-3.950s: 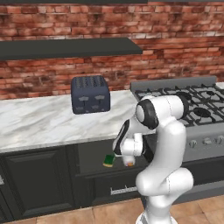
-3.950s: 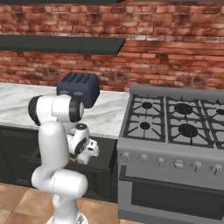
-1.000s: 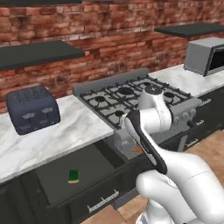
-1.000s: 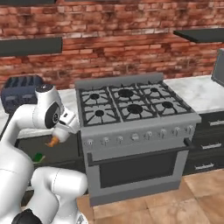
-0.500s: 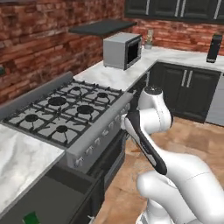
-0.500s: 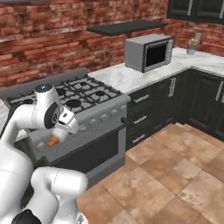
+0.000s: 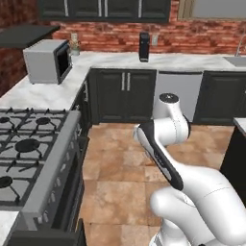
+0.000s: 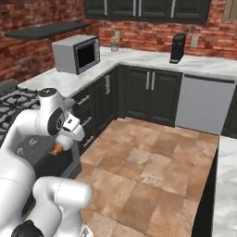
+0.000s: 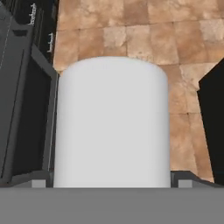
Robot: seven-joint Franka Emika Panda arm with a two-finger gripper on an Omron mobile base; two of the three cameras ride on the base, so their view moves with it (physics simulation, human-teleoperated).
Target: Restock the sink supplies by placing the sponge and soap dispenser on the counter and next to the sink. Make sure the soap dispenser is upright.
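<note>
The counter [image 7: 144, 61] runs along the brick wall under dark cupboards, meeting a side run that carries a microwave [image 7: 48, 60] beside the stove [image 7: 29, 158]; a corner of the sink [image 7: 239, 60] shows at the far right end. A tiled floor [image 8: 152, 162] lies between. In the hand view the soap dispenser [image 9: 113, 122], its white body upright in the frame, sits between the wide-spread fingers of the gripper [image 8: 62, 143], which has hold of it; its orange nozzle shows beside the arm in the right base view.
</note>
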